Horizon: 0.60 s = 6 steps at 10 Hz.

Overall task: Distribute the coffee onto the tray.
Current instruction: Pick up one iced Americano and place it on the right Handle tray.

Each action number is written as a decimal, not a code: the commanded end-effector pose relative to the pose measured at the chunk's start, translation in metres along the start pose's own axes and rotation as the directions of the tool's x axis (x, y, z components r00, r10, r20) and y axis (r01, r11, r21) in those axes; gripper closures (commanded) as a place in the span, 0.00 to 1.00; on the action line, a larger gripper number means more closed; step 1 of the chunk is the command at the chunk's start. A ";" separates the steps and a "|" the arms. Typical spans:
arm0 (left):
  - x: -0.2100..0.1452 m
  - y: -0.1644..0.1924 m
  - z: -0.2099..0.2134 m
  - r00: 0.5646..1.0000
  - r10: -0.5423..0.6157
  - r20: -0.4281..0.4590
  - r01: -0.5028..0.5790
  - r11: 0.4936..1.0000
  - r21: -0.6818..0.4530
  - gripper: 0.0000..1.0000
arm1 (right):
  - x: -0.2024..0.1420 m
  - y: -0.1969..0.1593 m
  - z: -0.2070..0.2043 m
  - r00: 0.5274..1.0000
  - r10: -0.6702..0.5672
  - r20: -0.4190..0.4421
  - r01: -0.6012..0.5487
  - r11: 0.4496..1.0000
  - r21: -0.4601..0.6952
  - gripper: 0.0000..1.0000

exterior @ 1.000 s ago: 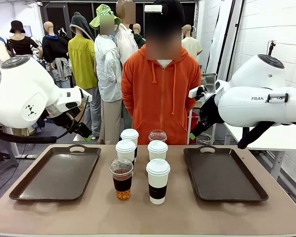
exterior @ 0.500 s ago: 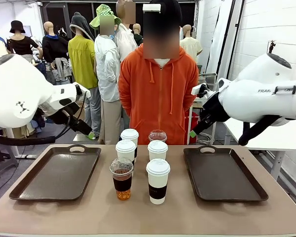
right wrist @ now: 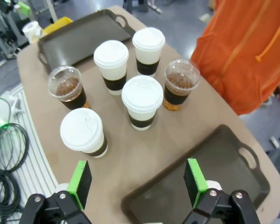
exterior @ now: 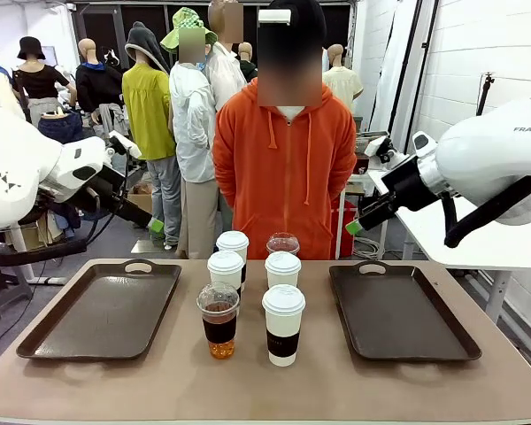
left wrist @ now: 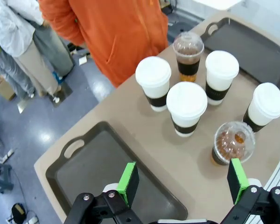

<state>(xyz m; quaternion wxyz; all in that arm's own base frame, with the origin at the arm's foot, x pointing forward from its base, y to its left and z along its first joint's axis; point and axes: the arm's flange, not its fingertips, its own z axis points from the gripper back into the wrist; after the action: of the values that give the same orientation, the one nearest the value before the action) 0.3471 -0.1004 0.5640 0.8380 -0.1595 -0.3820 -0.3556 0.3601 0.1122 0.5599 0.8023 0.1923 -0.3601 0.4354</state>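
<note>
- Four white lidded cups (exterior: pixel 283 323) with dark sleeves and two clear dome-lidded cups (exterior: pixel 219 320) of brown liquid stand clustered mid-desk (exterior: pixel 248 385), between the left tray (exterior: pixel 97 319) and the right tray (exterior: pixel 398 319).
- Left gripper (left wrist: pixel 182 181) hangs high above the desk's far left, jaws spread, holding nothing.
- Right gripper (right wrist: pixel 137 182) hangs high above the far right, jaws spread, holding nothing.
- A person (exterior: pixel 286 168) in an orange hoodie stands at the far side.

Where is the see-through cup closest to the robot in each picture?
Front view: the clear cup stands low in the middle, front-left of the group.
Left wrist view: the clear cup is at the lower right.
Right wrist view: the clear cup is left of the middle.
Shared landmark: the orange hoodie; this cup stands on the group's side away from it.
</note>
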 end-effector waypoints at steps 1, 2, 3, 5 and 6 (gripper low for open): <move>-0.031 -0.011 -0.011 0.998 -0.027 0.065 0.031 0.998 -0.058 0.00 | -0.013 -0.007 -0.014 0.999 0.015 0.049 -0.016 0.999 0.029 0.00; -0.029 -0.012 -0.014 0.997 -0.028 0.074 0.034 0.996 -0.082 0.00 | -0.014 -0.009 -0.015 0.998 0.017 0.058 -0.019 1.000 0.023 0.00; -0.026 -0.015 -0.016 0.997 -0.032 0.073 0.038 0.996 -0.081 0.00 | -0.016 -0.010 -0.015 0.998 0.015 0.063 -0.017 0.999 0.027 0.00; -0.022 -0.019 -0.018 1.000 -0.018 0.023 0.018 1.000 0.005 0.00 | -0.014 -0.006 -0.011 0.995 -0.001 0.098 0.003 1.000 -0.026 0.00; 0.005 -0.009 -0.009 0.999 -0.024 0.038 0.026 0.998 -0.060 0.00 | -0.012 -0.008 -0.007 0.999 0.001 0.040 -0.002 1.000 0.025 0.00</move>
<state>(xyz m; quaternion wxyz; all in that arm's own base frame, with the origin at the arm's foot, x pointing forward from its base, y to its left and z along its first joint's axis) 0.3493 -0.1155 0.5595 0.8231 -0.1794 -0.3876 -0.3743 0.3656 0.1053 0.5491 0.7931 0.2085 -0.3797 0.4282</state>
